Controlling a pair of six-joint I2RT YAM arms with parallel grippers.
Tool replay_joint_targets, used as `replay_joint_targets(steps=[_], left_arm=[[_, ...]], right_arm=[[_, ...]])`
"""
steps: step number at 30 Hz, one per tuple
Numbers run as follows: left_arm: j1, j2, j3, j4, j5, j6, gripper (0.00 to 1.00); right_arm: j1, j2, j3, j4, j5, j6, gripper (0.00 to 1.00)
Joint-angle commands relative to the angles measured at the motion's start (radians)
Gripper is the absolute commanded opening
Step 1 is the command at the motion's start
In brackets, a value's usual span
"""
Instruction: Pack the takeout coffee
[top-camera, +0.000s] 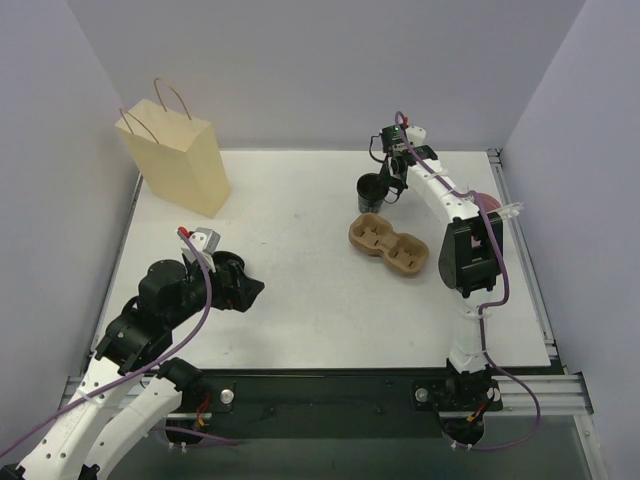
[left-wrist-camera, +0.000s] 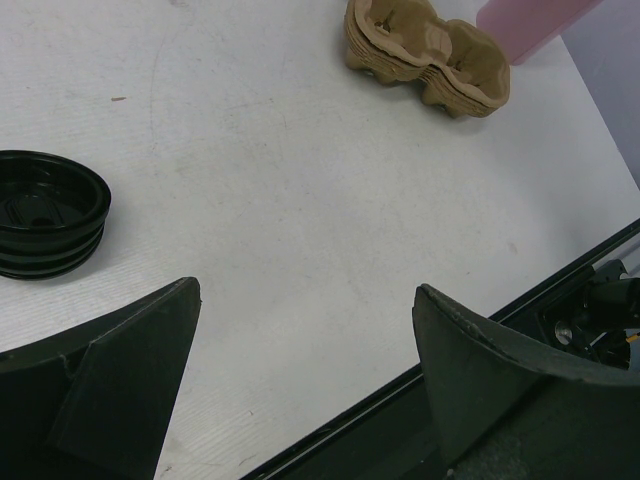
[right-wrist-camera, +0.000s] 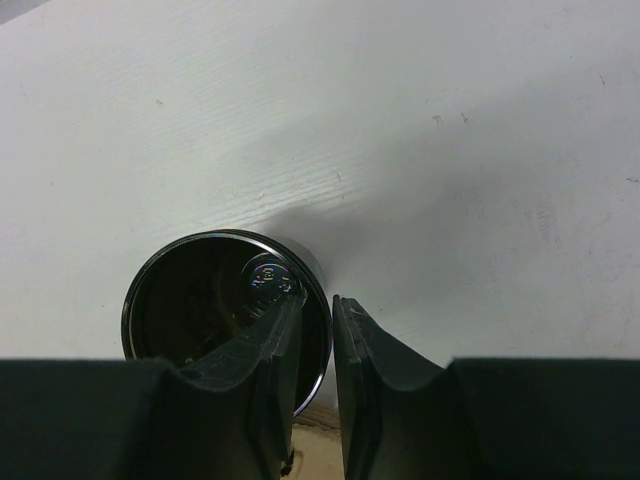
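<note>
A black cup (top-camera: 371, 189) stands at my right gripper (top-camera: 390, 187) just behind the brown two-cup carrier (top-camera: 390, 244). In the right wrist view the gripper (right-wrist-camera: 315, 310) is slightly open around the cup's rim (right-wrist-camera: 225, 310), one finger inside and one outside, with a bit of the carrier (right-wrist-camera: 315, 455) below. My left gripper (top-camera: 250, 288) is open and empty over the table's left front. In its wrist view (left-wrist-camera: 305, 290) a black lid (left-wrist-camera: 45, 212) lies to the left and the carrier (left-wrist-camera: 425, 50) far ahead. The paper bag (top-camera: 178, 158) stands at the back left.
A pink object (top-camera: 490, 204) lies at the table's right edge behind the right arm; it also shows in the left wrist view (left-wrist-camera: 530, 22). The table's black front rail (top-camera: 330, 385) runs along the near edge.
</note>
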Motion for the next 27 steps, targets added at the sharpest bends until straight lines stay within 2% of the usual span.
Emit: replay_joint_targets(steps=[1, 27], left_arm=[[-0.004, -0.006, 0.001, 0.046, 0.0, -0.009, 0.97], [-0.004, -0.006, 0.001, 0.046, 0.0, -0.009, 0.97]], right_arm=[[-0.008, -0.007, -0.004, -0.026, 0.006, 0.006, 0.21], [-0.005, -0.015, -0.017, -0.035, 0.006, 0.014, 0.21]])
